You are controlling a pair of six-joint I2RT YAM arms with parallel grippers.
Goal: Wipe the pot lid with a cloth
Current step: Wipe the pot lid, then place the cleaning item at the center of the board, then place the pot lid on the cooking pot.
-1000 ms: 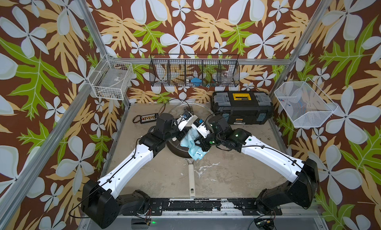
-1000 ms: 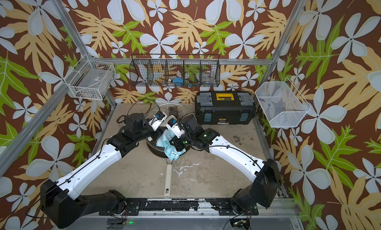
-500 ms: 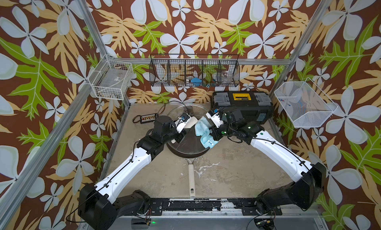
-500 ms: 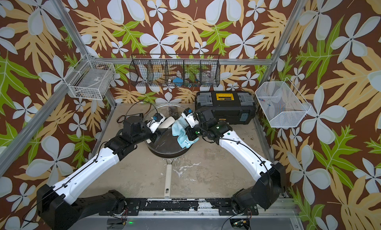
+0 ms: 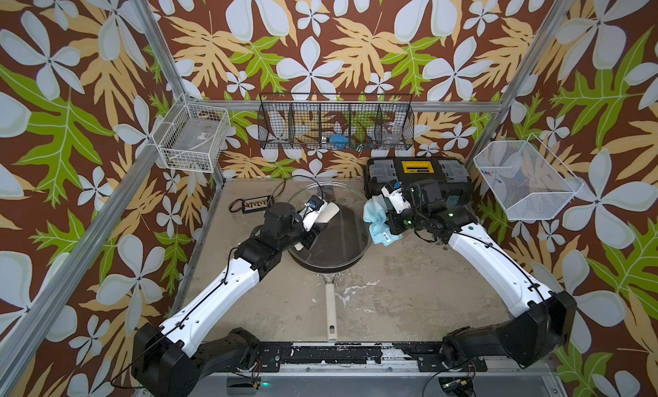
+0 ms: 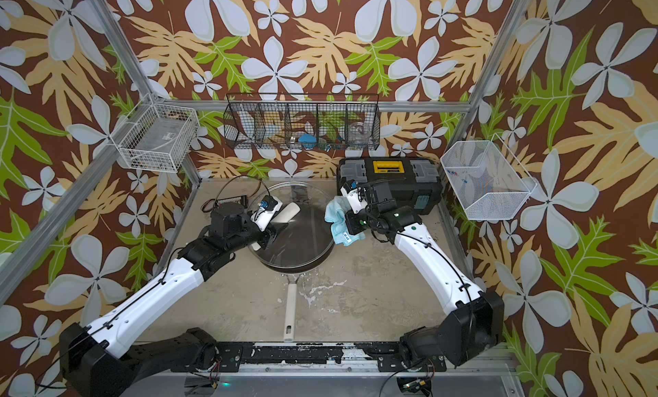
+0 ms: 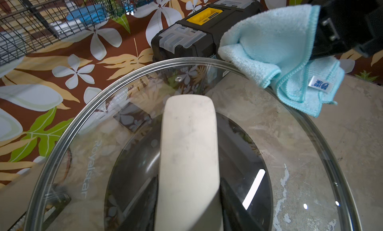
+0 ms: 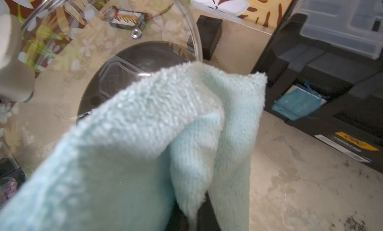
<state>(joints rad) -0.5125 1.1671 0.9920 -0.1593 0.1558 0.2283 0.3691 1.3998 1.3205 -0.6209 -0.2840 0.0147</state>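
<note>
Mid-wipe: left hand (image 5: 315, 231) clamps the pot lid (image 5: 341, 235) by its handle (image 5: 329, 211) over the pan (image 5: 320, 267) near the surface's (image 5: 409, 288) back edge, while right hand (image 5: 388, 217), clamped on the cloth (image 5: 374, 213) at the lid's edge, is moving outward, away from the lid.

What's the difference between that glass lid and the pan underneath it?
The lid is clear glass; the pan is dark. The left gripper holds the lid up over the pan, which sits on the table. The lid's handle is a bar across its middle; the pan's handle is long and sticks out. Both are round, with cream handles.
</note>
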